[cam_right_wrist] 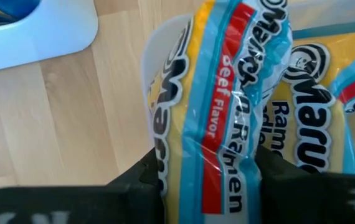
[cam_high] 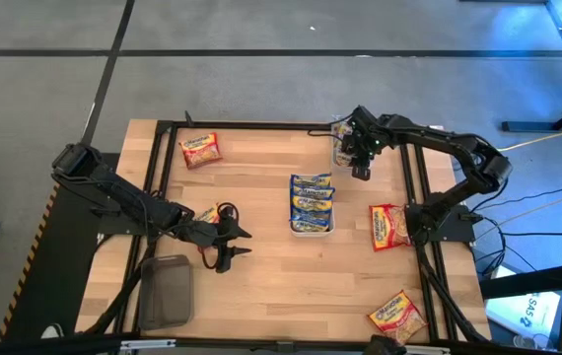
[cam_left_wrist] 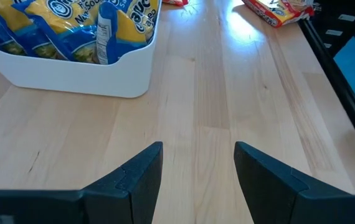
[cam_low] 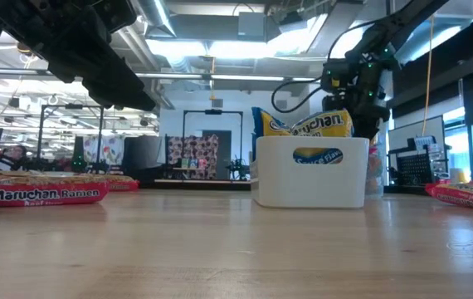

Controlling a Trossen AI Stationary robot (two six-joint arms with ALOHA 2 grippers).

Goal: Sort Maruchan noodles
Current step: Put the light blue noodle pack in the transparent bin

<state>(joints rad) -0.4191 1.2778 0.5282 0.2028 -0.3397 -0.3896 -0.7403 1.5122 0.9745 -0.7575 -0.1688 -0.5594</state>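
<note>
I am holding the right gripper (cam_high: 358,158) at the far right of the table, its fingers closed on a Beef Flavor packet (cam_right_wrist: 221,118) (red stripe, pale blue border), pinched across its width so that the long axis is running away from the wrist. Directly beneath and just beyond it, a clear tub (cam_right_wrist: 165,68) is standing with more red-striped packets (cam_right_wrist: 327,118) already inside; the held packet is hanging over the tub's rim, and I cannot tell whether it is touching those below.

The left gripper (cam_left_wrist: 197,168) is waiting well above bare wood at the near left, fingers apart and holding nothing, pointing toward the white tray (cam_high: 313,229) at the table's centre, which is carrying upright blue-bordered packets (cam_high: 312,197).

Loose packets are lying elsewhere: one at the far left (cam_high: 200,150), one just behind the left arm (cam_high: 205,214), one at the right edge (cam_high: 387,226) and one at the near right corner (cam_high: 397,317).

The coming move, as I judge it, is turning on the vertical relation: tub straight below the right gripper, so a short descent and release should be enough.
</note>
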